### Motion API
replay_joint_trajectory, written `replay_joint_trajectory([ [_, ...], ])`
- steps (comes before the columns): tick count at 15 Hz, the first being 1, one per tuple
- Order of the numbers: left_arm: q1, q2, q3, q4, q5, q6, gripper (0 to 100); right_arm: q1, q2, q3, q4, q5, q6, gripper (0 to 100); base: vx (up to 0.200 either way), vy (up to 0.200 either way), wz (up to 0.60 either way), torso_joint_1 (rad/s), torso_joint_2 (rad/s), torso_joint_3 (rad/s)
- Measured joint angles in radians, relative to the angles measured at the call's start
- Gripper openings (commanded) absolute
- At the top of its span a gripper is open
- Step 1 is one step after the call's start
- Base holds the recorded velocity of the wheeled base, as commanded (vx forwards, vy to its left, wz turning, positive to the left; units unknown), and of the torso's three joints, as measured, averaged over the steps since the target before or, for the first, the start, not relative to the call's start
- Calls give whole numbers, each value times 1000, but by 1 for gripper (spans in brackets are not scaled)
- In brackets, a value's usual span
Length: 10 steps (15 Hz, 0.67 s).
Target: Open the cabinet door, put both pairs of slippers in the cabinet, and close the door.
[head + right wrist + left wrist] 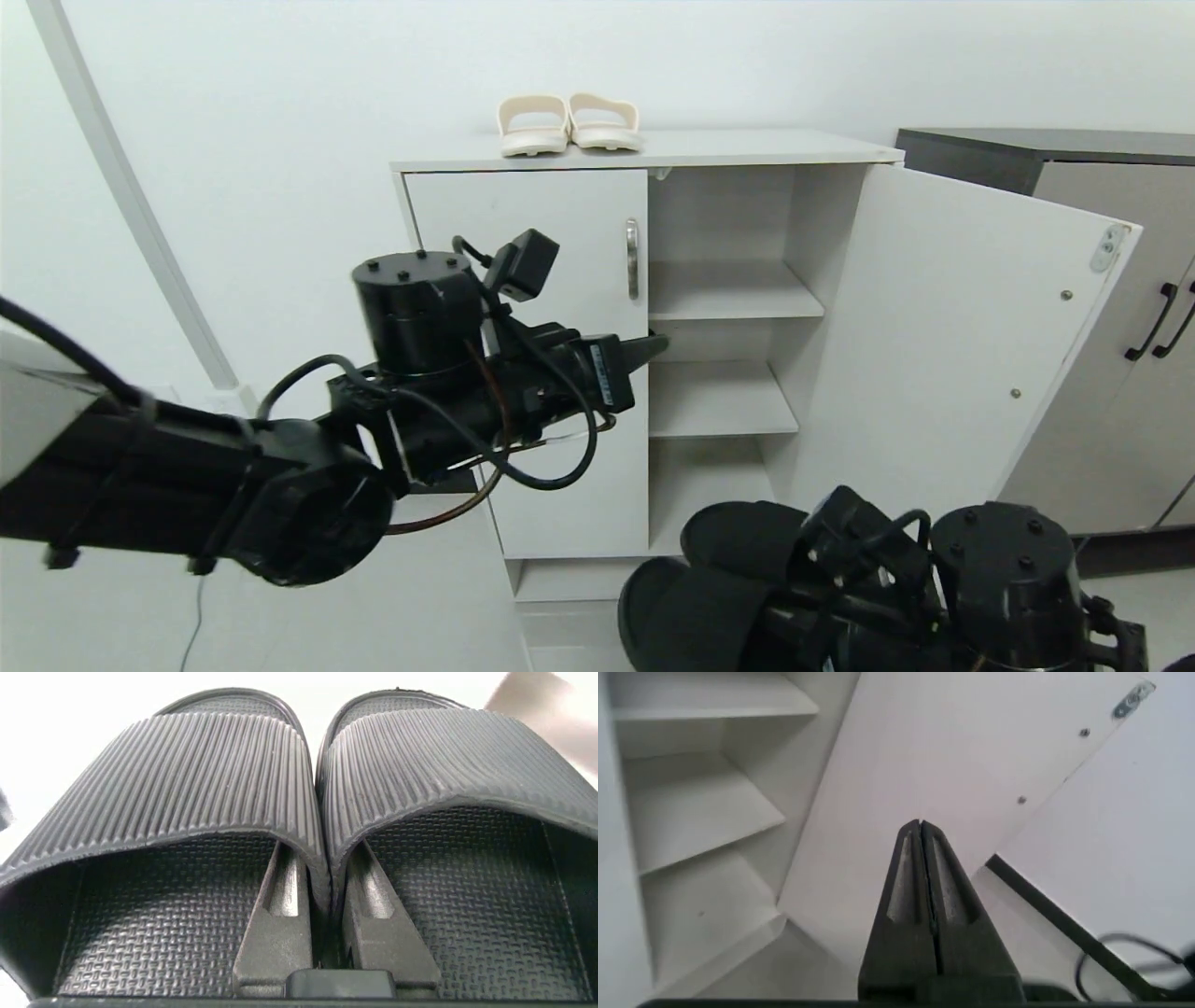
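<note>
1. The left arm is reaching in from the left at about mid-cabinet height, forearm roughly level. The left gripper (657,344) is pointing right, its tip sitting at the edge of the closed left door (532,224), just below the door handle (632,259). Its jaws are pressing flat together with nothing between them.
2. The beige slippers (569,123) are sitting side by side on top of the white cabinet (747,147), strap openings facing the head camera, long axes running front to back.
3. The right half of the cabinet is standing open, showing two bare shelves (721,291).
4. The black slippers (738,546) are hanging low in front of that open half, side by side, long axes running away from the right wrist and toward the left in the head view.
5. The right gripper (322,863) is coming in from the lower right. Its jaws are clamping the two touching inner walls of the black pair, one finger under each strap.
6. The open right door (943,355) is swinging out to the right, in front of a dark grey cabinet (1102,308).
</note>
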Motion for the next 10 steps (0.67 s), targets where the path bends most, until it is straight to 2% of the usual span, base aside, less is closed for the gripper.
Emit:
replay_joint_trajectory([
  [3, 54, -161, 160, 26, 12, 18, 0, -34, 63, -116, 0, -165, 72, 0, 0, 0, 0, 0, 0, 0],
  [5, 81, -290, 244, 105, 72, 32, 0, -49, 101, -184, 1, -246, 103, 0, 0, 0, 0, 0, 0, 0],
  [6, 92, -370, 280, 170, 126, 49, 0, -59, 121, -217, 3, -283, 111, 0, 0, 0, 0, 0, 0, 0],
  [8, 114, -538, 343, 304, 234, 109, 0, -76, 163, -267, 3, -353, 115, 0, 0, 0, 0, 0, 0, 0],
  [10, 178, -720, 405, 428, 297, 183, 0, -85, 194, -290, 3, -376, 116, 0, 0, 0, 0, 0, 0, 0],
])
